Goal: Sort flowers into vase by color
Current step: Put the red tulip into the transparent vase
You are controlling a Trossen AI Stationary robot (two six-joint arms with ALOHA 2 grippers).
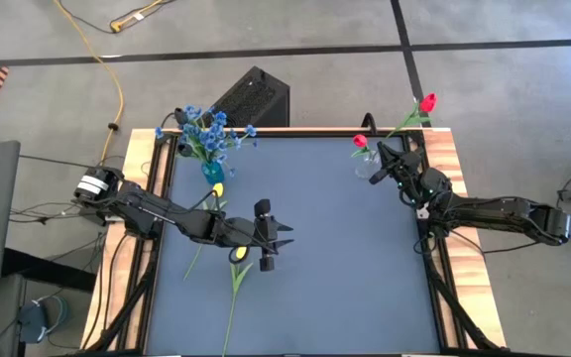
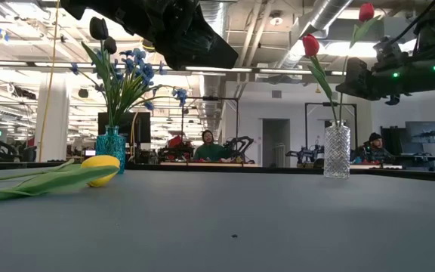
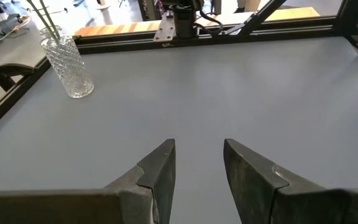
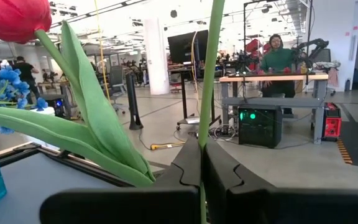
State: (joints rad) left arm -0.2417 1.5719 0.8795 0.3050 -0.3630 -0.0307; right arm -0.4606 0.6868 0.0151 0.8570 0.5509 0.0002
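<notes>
The dark grey-blue matte surface sits in a black metal frame with light wooden side strips, standing on a grey concrete floor crossed by dark seam lines. A yellow cable snakes over the floor beyond the surface's far left corner, near a black ribbed box at the far edge. Beyond lies a bright open workshop with white columns, exposed ceiling ducts, monitors and seated people.

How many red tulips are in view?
2: one red tulip stands in the clear vase; the other red tulip is held by the right gripper. None seem hidden.
</notes>
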